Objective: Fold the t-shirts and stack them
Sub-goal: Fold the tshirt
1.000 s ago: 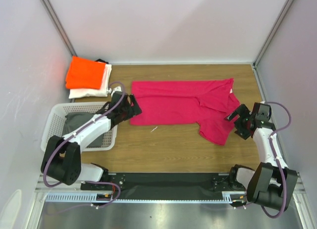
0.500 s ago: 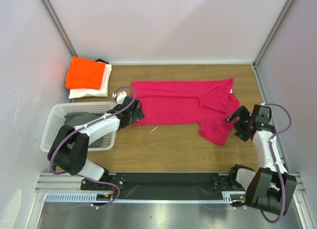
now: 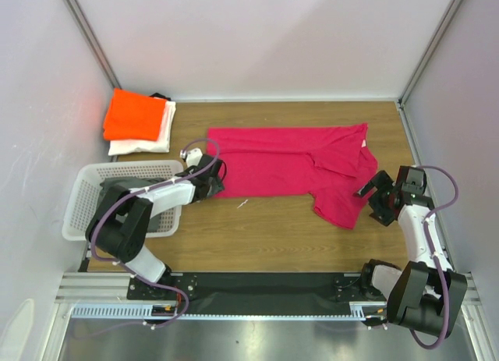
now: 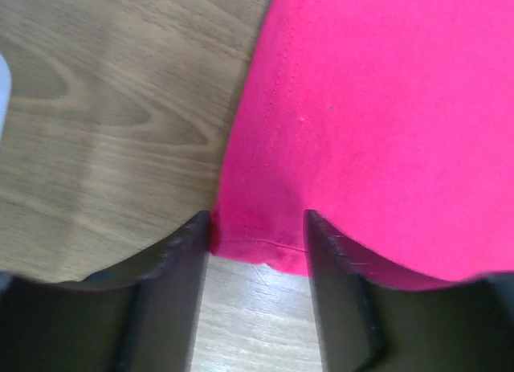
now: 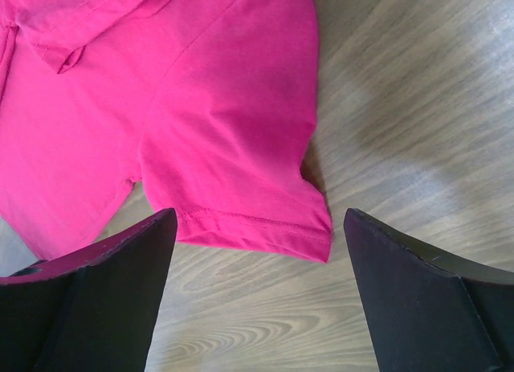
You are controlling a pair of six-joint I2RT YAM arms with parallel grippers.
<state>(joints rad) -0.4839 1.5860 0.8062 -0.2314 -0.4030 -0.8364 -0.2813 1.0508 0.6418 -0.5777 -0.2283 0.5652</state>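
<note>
1. Where the arm bases are bolted at the near edge, a bare strip of the wooden table [image 3: 265, 232] is left between them and the magenta-pink t-shirt [image 3: 288, 162].
2. The left gripper [image 3: 212, 179] is set at the shirt's near left corner. In the left wrist view its jaws are seen parted, with the hem corner lying flat between the fingers [image 4: 181, 292] and wood showing in the gap; no pinch is seen.
3. The right gripper [image 3: 370, 201] is held wide open just beside the shirt's near right end, close to the right wall. From the right wrist a hemmed flap is framed between the untouching fingers [image 5: 104, 300], with bare wood to its right.
4. The pink shirt is spread across mid-table; its creased, folded-over right part is shown whole only from above.
5. A white lattice basket [image 3: 82, 193] is placed at the table's left edge, with dark cloth [image 3: 117, 191] inside and the left arm laid across its right side.
6. In the far left corner the folded orange t-shirt [image 3: 132, 115] is stacked on the folded white t-shirt [image 3: 152, 143], apart from the pink one. Bare wood is left before the back wall.
</note>
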